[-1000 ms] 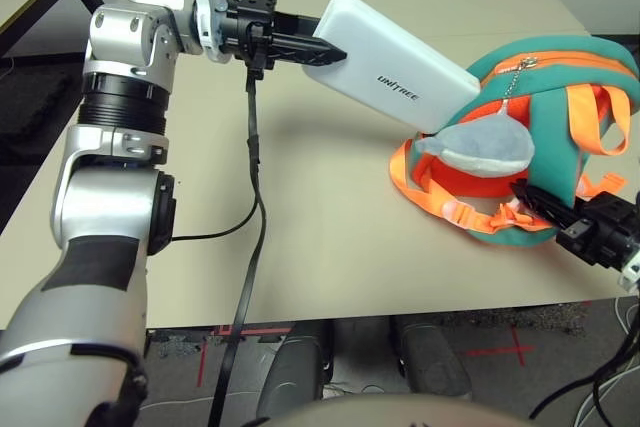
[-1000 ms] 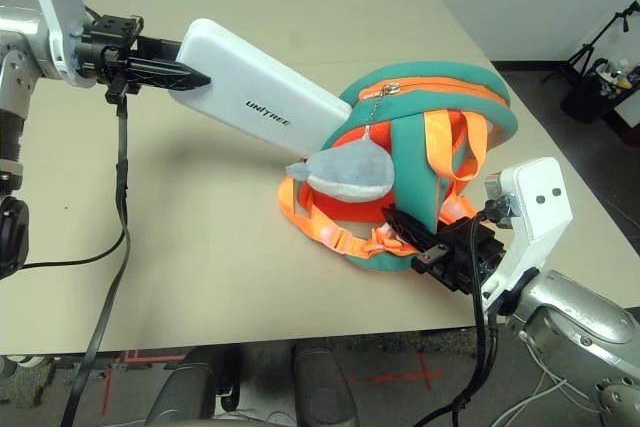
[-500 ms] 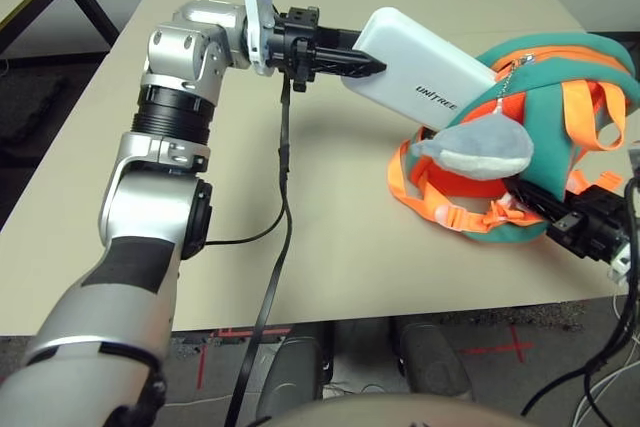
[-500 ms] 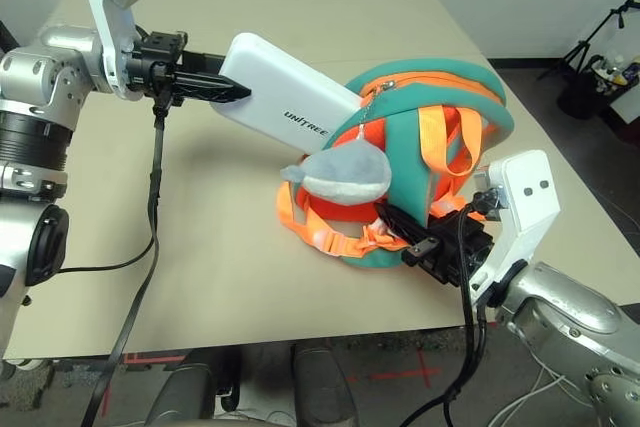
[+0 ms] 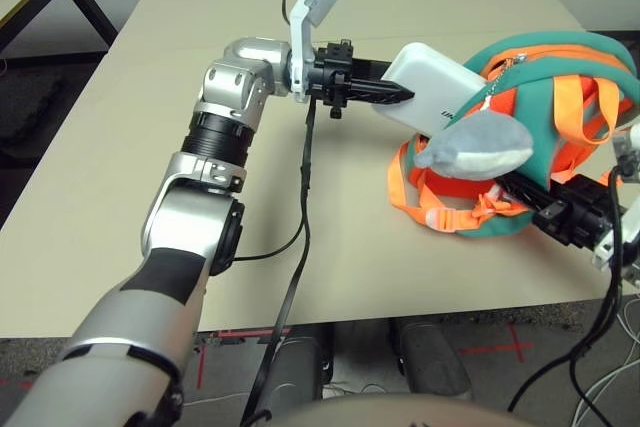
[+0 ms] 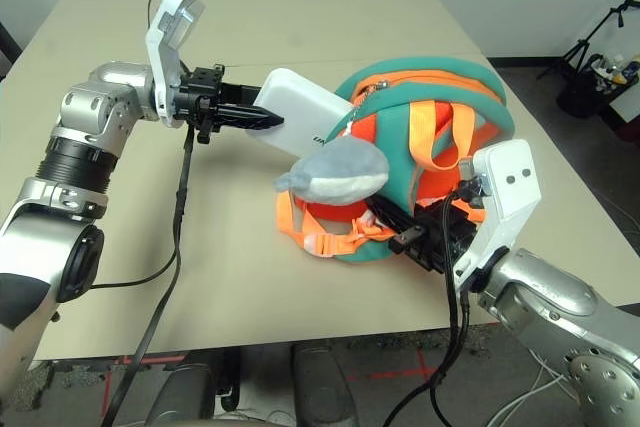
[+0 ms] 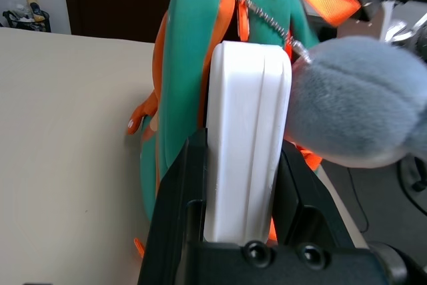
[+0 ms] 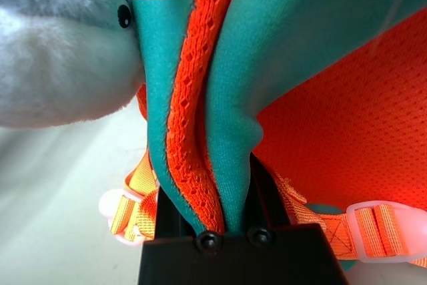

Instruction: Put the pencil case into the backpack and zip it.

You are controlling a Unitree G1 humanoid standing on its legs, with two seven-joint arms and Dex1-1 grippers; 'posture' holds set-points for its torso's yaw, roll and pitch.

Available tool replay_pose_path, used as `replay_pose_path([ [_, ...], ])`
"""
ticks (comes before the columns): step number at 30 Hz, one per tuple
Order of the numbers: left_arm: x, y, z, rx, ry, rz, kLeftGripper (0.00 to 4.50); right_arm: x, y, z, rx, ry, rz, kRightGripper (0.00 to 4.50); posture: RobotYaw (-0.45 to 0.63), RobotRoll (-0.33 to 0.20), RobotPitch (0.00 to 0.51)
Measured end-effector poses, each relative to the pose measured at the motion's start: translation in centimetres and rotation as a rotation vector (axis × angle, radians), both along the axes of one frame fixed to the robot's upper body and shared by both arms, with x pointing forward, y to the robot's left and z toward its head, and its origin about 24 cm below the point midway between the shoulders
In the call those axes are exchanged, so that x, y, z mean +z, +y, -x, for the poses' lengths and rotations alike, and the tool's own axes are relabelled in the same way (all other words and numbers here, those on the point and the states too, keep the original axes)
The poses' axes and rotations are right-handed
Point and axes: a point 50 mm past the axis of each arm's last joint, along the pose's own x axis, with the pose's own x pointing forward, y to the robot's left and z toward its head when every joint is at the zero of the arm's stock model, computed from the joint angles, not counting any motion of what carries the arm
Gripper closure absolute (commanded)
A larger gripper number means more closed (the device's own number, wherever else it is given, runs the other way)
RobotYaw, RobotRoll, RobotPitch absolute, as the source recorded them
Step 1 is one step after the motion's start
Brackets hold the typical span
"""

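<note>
My left gripper is shut on the near end of the white pencil case, holding it in the air. The case's far end reaches into the open top of the teal and orange backpack, which stands on the table. In the left wrist view the pencil case sits edge-on between the black fingers, its tip inside the backpack's mouth. A grey plush charm hangs on a chain in front. My right gripper is shut on the backpack's teal and orange shoulder strap.
The beige table has free room to the left of the backpack and behind it. A black cable hangs from my left wrist over the table's front edge. Orange straps lie spread at the backpack's base. A tripod stands on the floor at far right.
My left arm has carried the pencil case to the right, and its far end has entered the backpack's opening. The right gripper has kept its hold on the backpack.
</note>
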Motion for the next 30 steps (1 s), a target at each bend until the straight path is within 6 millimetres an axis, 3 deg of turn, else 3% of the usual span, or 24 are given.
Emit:
replay_pose_path([
  [8,-1.5,-1.4,-0.2,0.010,-0.029,-0.010,3.15,0.0,0.2,-0.2,0.004,-0.009,-0.006,4.28,-0.23,0.000,0.153],
  [19,-2.7,-1.8,-0.2,0.028,-0.058,-0.016,3.15,-0.1,0.4,-0.5,0.007,-0.011,-0.013,4.28,-0.22,0.000,0.153],
  [29,-4.1,-2.5,-0.4,0.038,-0.102,-0.033,3.15,-0.2,0.5,-0.7,0.018,-0.013,-0.016,4.28,-0.22,0.000,0.118],
  [30,-4.2,-2.5,-0.4,0.039,-0.099,-0.033,2.80,-0.3,0.5,-0.6,0.022,-0.013,-0.016,4.28,-0.22,0.000,0.112],
])
